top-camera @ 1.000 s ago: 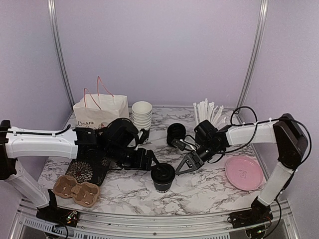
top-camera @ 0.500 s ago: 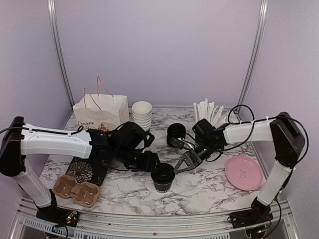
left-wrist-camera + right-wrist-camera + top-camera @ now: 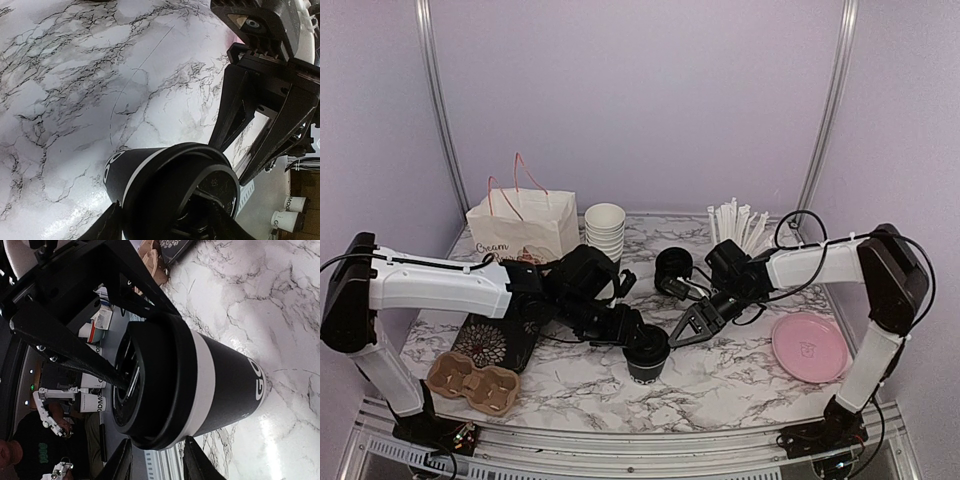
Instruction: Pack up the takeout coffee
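A takeout coffee cup (image 3: 647, 354), black with white lettering and a black lid, stands upright near the table's front middle. My left gripper (image 3: 632, 338) reaches it from the left. In the left wrist view the cup (image 3: 150, 170) fills the gap between the fingers (image 3: 111, 224), which are close to it but still part open. My right gripper (image 3: 678, 333) comes from the right, open, its fingertips just beside the lid rim (image 3: 165, 390). A stack of black lids (image 3: 672, 265) stands behind.
At the back stand a white paper bag (image 3: 520, 225), a stack of white cups (image 3: 605, 232) and a cup of white straws (image 3: 738, 224). A pink plate (image 3: 808, 348) lies at the right. A cardboard cup carrier (image 3: 473, 381) and a black patterned item (image 3: 500, 342) lie front left.
My left arm has stretched right to the cup and its jaws have narrowed. The right gripper has narrowed its jaws. The cup stays where it was.
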Available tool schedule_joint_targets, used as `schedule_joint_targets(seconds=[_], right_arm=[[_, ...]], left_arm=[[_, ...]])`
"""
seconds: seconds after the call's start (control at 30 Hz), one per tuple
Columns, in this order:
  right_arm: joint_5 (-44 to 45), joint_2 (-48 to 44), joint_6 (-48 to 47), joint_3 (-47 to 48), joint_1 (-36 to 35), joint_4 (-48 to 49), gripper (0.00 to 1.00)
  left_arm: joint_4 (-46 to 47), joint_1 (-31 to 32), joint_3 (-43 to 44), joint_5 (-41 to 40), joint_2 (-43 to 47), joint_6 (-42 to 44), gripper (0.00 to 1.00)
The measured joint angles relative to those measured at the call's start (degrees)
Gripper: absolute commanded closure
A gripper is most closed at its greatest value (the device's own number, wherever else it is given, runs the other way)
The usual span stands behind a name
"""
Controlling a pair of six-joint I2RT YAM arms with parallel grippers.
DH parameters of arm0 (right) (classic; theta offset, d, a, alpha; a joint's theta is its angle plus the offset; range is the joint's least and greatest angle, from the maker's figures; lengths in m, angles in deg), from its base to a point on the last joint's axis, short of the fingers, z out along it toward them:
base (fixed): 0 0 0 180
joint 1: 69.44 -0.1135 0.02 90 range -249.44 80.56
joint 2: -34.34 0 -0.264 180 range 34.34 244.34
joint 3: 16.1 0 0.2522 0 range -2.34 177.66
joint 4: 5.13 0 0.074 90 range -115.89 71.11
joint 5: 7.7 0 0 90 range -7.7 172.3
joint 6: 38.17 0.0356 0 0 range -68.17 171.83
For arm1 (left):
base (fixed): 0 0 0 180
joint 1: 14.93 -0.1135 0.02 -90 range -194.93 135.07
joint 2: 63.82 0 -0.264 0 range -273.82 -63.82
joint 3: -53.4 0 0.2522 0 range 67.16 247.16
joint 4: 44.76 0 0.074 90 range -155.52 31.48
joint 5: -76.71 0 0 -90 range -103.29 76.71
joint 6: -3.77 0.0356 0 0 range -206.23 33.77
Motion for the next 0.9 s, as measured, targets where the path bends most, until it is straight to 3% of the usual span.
schedule_joint_targets(seconds=[0.07, 0.53, 0.9], right_arm=[[-0.6, 0.3, 0.5, 0.1, 0.0, 0.0, 0.71], [-4.2, 2.1, 9.2, 0.1, 0.2, 3.5, 0.67], [-4.3, 3.0, 10.3, 0.2, 0.2, 3.8, 0.75]], left_arm=[[0.0, 0.0, 0.0, 0.1, 0.0, 0.0, 0.41], [0.9, 0.3, -0.7, 0.0, 0.0, -0.3, 0.38], [1.5, 0.4, -1.1, -0.1, 0.0, -0.3, 0.39]])
